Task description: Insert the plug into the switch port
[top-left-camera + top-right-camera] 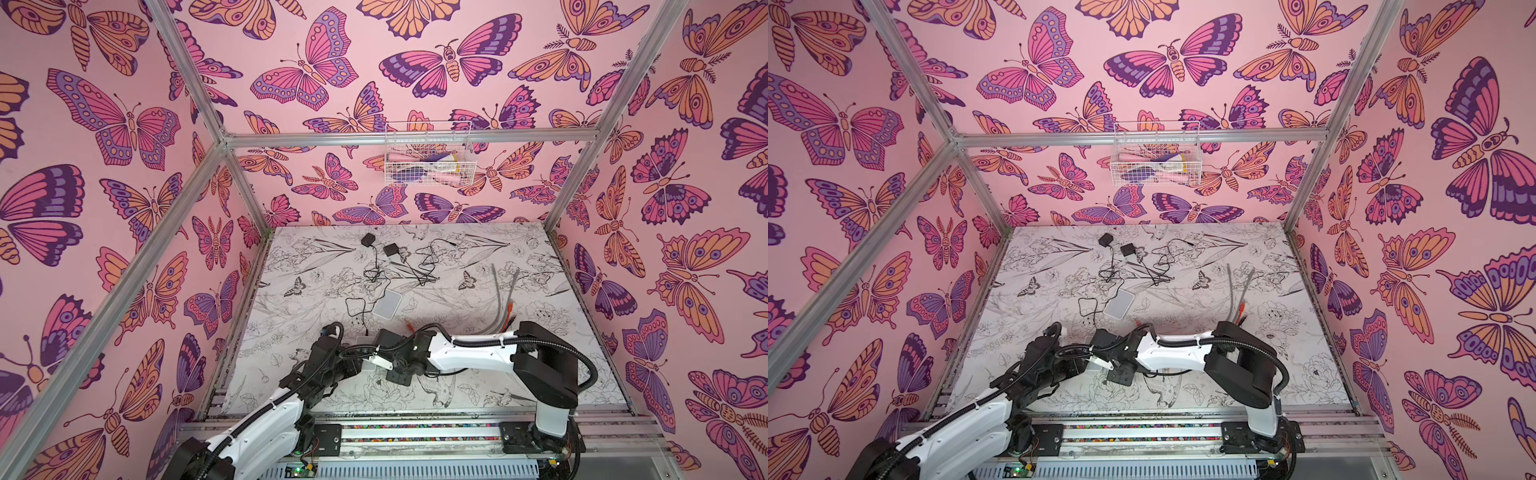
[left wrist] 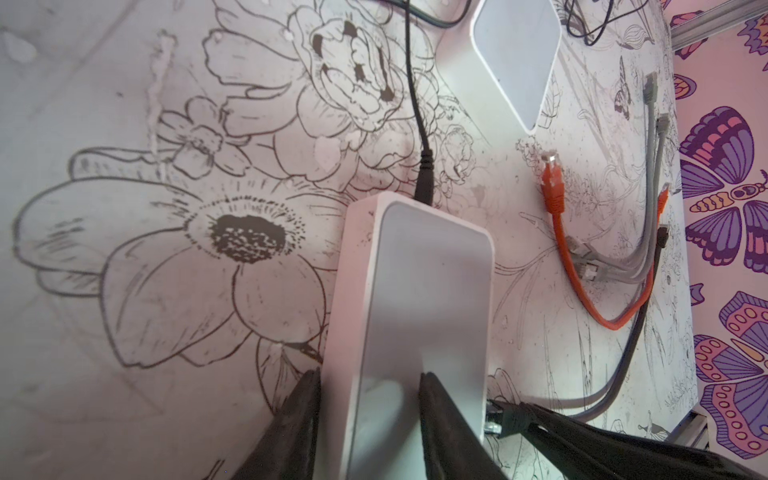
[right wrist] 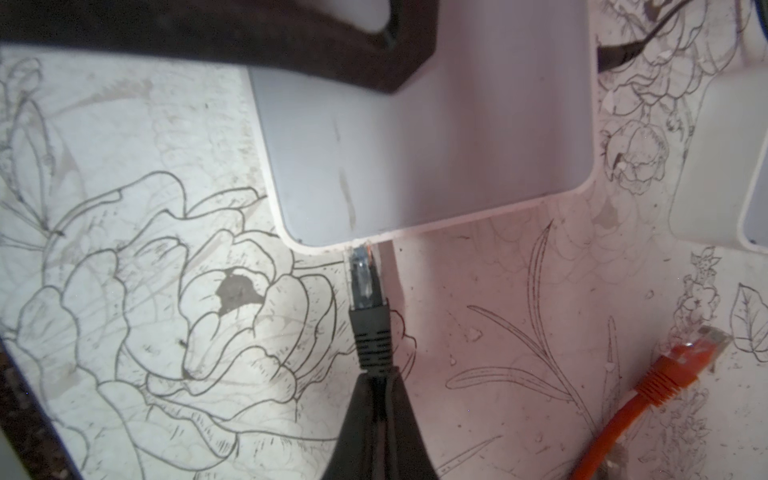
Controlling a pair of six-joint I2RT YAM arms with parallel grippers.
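Note:
My left gripper [image 2: 370, 378] is shut on the white switch [image 2: 415, 299], one finger on each side of its near end, holding it just above the table. In both top views the switch [image 1: 379, 360] [image 1: 1100, 365] shows as a small white piece between the two wrists. My right gripper [image 3: 376, 374] is shut on the black plug [image 3: 368, 307] by its ribbed boot. The plug's clear tip touches the switch's [image 3: 415, 158] near edge by a corner. The port itself is hidden. In the left wrist view the plug [image 2: 494, 426] sits against the switch's side.
A black power lead [image 2: 424, 178] is plugged into the held switch's far end. A second white switch [image 1: 387, 303] lies further back. An orange cable [image 2: 555, 195] and grey cables [image 1: 505, 291] lie to the right, and black adapters [image 1: 368, 240] with tangled leads lie at the back.

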